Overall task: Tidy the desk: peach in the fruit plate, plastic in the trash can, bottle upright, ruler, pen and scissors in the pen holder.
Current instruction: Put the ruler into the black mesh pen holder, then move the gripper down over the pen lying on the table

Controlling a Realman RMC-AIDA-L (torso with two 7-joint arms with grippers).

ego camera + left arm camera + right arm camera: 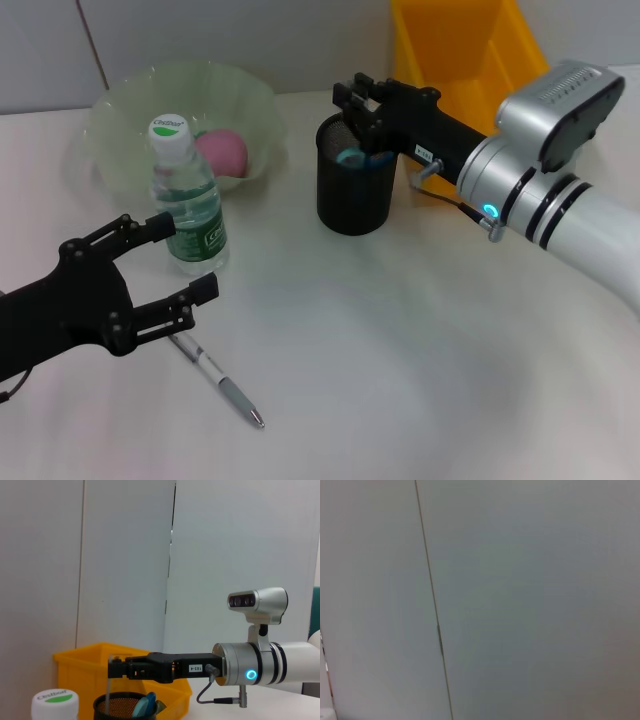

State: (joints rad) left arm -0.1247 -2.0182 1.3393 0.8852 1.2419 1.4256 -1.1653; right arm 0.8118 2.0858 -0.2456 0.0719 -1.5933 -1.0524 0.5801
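Observation:
My right gripper (357, 104) hovers over the black mesh pen holder (354, 190). It is opening to let go of a thin ruler (109, 682) that hangs upright into the holder (122, 707). Blue scissors (352, 157) stand inside. The bottle (189, 200) with a white cap stands upright on the table. My left gripper (188, 257) is open just in front of it. A grey pen (216, 376) lies on the table beneath that gripper. The pink peach (222, 151) rests in the pale green fruit plate (120, 115). Some plastic is in view.
A yellow bin (468, 62) stands at the back right, behind the right arm. The right wrist view shows only a plain wall.

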